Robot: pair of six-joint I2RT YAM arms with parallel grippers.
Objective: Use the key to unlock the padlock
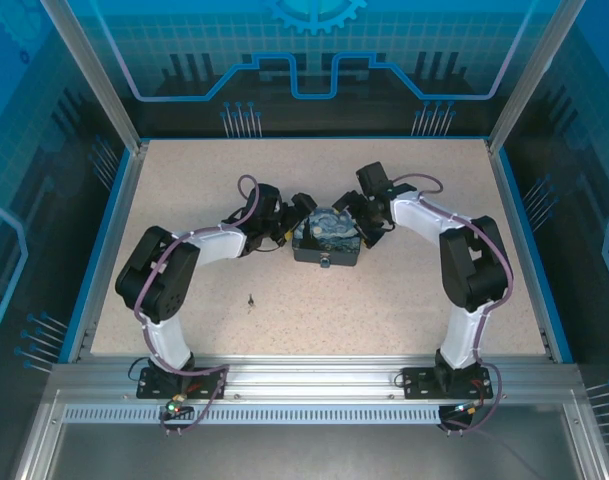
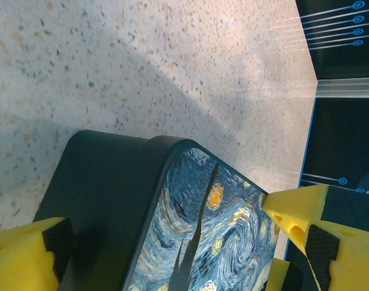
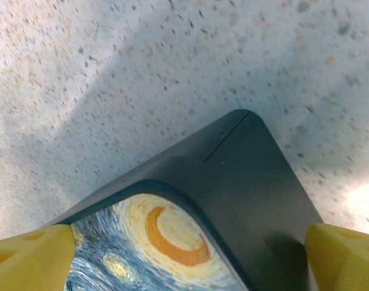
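Looking in, glowing blue wall panels (image 1: 304,60) ring a speckled beige table (image 1: 424,310). At its centre sits a swirly painted tin (image 1: 327,238), with the left gripper (image 2: 160,242) and right gripper (image 3: 187,254) each spread wide astride a corner. The tiny padlock (image 1: 325,262) sits at the tin's 6 o'clock face. The key (image 1: 251,299) lies apart at 8 o'clock, its long axis running 12-to-6; it is too small to tell which way it points.

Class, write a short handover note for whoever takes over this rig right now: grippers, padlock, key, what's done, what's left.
Left gripper: open, jaws straddling a corner of the painted tin.
Right gripper: open, straddling another corner.
Key: lying on the table, near-left of the tin, untouched.
Padlock: seemingly the small thing at the tin's near face; too small to tell if locked.
Done: nothing visible.
Left: pick up key, unlock padlock.
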